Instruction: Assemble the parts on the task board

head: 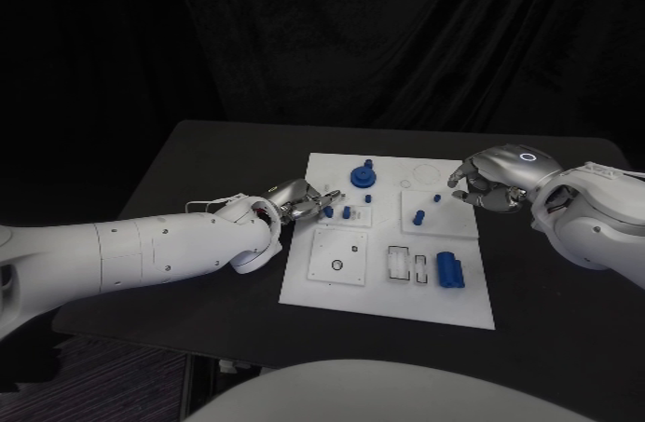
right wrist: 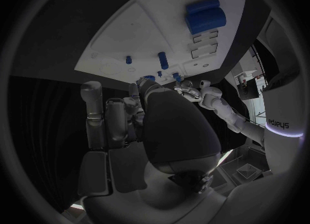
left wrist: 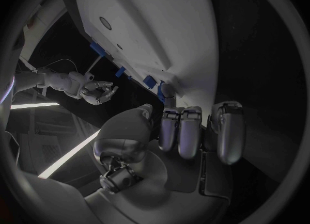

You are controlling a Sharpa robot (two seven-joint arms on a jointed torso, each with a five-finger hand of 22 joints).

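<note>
Blue parts [head: 347, 211] beside left hand [head: 303, 198]

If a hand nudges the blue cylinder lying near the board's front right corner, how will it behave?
The blue cylinder lies on its side on the white task board, so it would probably roll. It looks rigid and smooth, perhaps slippery between fingers.

This looks like a robot lab or test room. A black table [head: 538, 292] stands before a black curtain [head: 404, 40], and a white task board [head: 390, 296] with small blue parts [head: 450, 269] lies on it.
</note>
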